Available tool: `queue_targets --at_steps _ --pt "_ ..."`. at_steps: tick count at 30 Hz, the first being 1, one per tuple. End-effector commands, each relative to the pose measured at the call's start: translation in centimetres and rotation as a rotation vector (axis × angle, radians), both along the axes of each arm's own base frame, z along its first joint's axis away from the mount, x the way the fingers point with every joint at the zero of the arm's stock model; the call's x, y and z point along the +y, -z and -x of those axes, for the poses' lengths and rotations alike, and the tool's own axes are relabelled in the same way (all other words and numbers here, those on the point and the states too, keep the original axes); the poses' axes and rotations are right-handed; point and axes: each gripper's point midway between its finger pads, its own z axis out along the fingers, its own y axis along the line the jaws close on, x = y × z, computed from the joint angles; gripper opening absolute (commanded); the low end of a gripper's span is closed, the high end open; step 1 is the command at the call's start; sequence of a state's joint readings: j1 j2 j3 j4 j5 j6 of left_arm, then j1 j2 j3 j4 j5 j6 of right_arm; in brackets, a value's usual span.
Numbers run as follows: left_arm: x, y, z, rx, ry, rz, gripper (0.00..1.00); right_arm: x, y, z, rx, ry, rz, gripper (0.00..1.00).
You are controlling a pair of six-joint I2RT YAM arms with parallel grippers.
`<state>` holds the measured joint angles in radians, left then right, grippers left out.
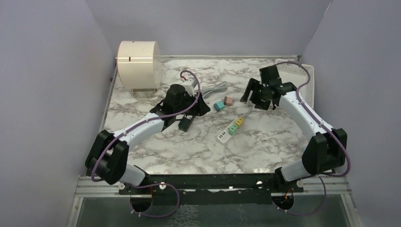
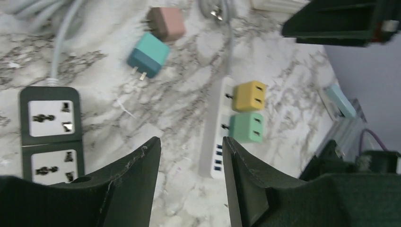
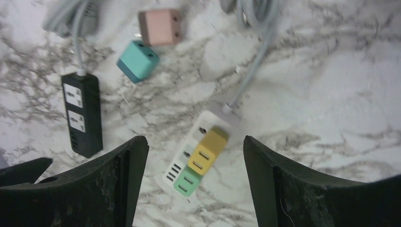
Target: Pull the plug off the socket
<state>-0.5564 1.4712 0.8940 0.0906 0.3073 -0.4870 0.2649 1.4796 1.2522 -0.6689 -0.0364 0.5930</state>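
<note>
A white power strip (image 1: 228, 131) lies mid-table with a yellow plug (image 1: 239, 122) and a green plug (image 1: 232, 128) seated in it. It also shows in the left wrist view (image 2: 218, 127) and the right wrist view (image 3: 187, 156), with the yellow plug (image 3: 208, 151) and the green plug (image 3: 188, 181) between the right jaws' lines of sight. My left gripper (image 2: 191, 146) is open and empty, hovering left of the strip. My right gripper (image 3: 194, 144) is open and empty, held above the strip's far end.
A teal plug (image 1: 219, 106) and a pink plug (image 1: 229, 100) lie loose behind the strip. A black power strip (image 1: 185, 122) lies under my left arm. A grey cable coil (image 1: 215, 88) and a cream drum (image 1: 138, 59) sit at the back. A white tray (image 1: 302, 75) stands at the far right.
</note>
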Motion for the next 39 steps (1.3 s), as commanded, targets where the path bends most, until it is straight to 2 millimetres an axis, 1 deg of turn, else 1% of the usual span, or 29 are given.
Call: queue_targets --at_steps 1,2,4,6,7,9,11,12,15,18,19,22,25,28,32,39 --pt "-2.1 -2.1 6.0 -0.082 0.247 0.068 0.56 -0.8 2.0 5.7 0.235 0.096 -0.016 0.78" --pt "-2.8 -2.3 7.5 -0.102 0.305 0.065 0.57 -0.6 1.9 6.0 0.249 0.090 -0.028 0.78" --pt "-3.5 -1.9 9.5 -0.153 0.357 0.019 0.60 0.1 1.6 6.4 0.267 0.065 -0.061 0.78" --pt "-3.4 -1.1 9.8 -0.218 0.325 -0.076 0.72 0.2 1.3 6.3 0.276 0.060 -0.057 0.78" --pt "-3.2 -0.7 9.9 -0.244 0.307 -0.118 0.82 0.1 1.0 6.1 0.277 0.057 -0.050 0.78" --pt "-2.4 -0.1 9.4 -0.293 0.259 -0.195 0.83 0.2 0.5 5.4 0.275 0.053 -0.039 0.78" --pt "-1.8 0.5 9.0 -0.324 0.228 -0.234 0.82 0.3 -0.2 4.8 0.265 0.052 -0.035 0.78" --pt "-1.7 0.7 9.0 -0.339 0.220 -0.238 0.80 0.3 -0.3 4.6 0.261 0.050 -0.031 0.78" --pt "-2.4 1.0 9.2 -0.374 0.227 -0.170 0.65 0.3 0.0 4.1 0.276 0.045 -0.018 0.78" --pt "-4.2 1.2 9.8 -0.378 0.272 -0.103 0.40 0.8 1.4 4.6 0.345 0.034 -0.022 0.78" --pt "-4.9 1.5 10.1 -0.376 0.300 -0.099 0.35 0.9 1.9 4.9 0.370 0.033 -0.024 0.78" --pt "-7.3 2.0 11.1 -0.384 0.387 -0.087 0.22 1.6 3.2 5.9 0.427 0.029 -0.040 0.77" --pt "-9.3 2.2 11.9 -0.384 0.452 -0.073 0.13 2.3 3.4 6.3 0.441 0.014 -0.045 0.77" --pt "-10.5 3.1 12.1 -0.365 0.477 -0.083 0.12 2.8 3.2 6.3 0.441 0.006 -0.045 0.77" --pt "-10.9 4.2 11.7 -0.351 0.469 -0.107 0.12 3.1 3.6 6.5 0.448 -0.003 -0.040 0.77" --pt "-11.5 6.6 11.9 -0.296 0.477 -0.128 0.00 3.6 5.2 7.1 0.489 -0.016 -0.037 0.77"
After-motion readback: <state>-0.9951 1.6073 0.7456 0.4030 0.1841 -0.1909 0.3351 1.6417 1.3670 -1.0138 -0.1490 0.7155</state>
